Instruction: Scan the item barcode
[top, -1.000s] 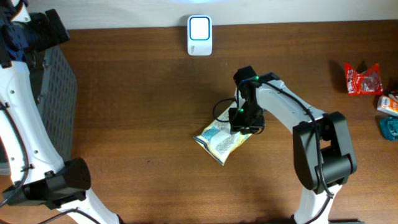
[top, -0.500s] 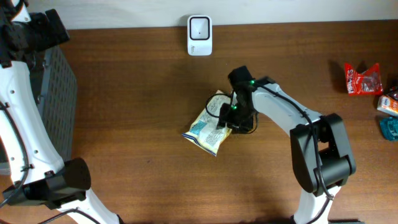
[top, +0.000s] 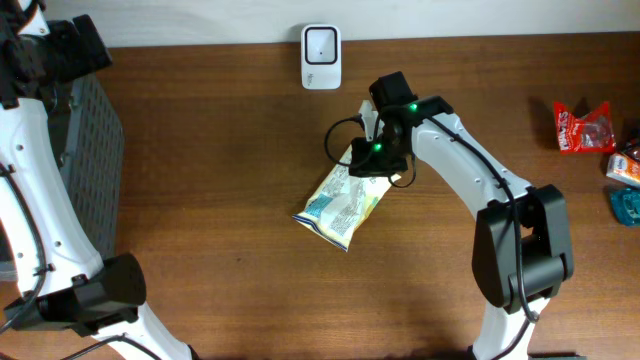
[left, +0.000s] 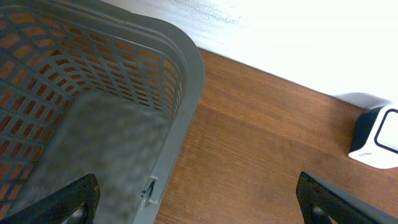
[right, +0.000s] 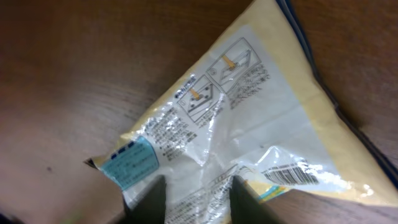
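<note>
Since the bag (top: 338, 208) lies closest to the arms' bases, it comes first: a pale yellow and blue snack bag on the brown table (top: 220, 250), slanting from its lower left corner up toward the right. Its upper right end sits under the right gripper (top: 375, 160), which hovers above it without holding it. From the right wrist, the two dark fingers (right: 146, 199) stand close together at the bottom edge with nothing pinched between them. The bag's printed back faces this camera, and the barcode (right: 297, 175) shows just beside the right-hand finger, on a white patch by the yellow border. The bag's lower end rests on the wood.

Off to the right, well apart from the bag, lie a teal pack (top: 628, 205), an orange pack (top: 623, 167) and, a little farther back, a red packet (top: 583, 127). Along the left side stands a grey mesh basket (top: 95, 170). The left gripper (left: 199, 199) hangs above the basket's corner, jaws spread wide with nothing between them; its camera looks down on the grey rim and the wood beside it.

Farthest back, at the table's rear edge, stands the white scanner (top: 321, 57), beyond the right gripper and apart from it.
</note>
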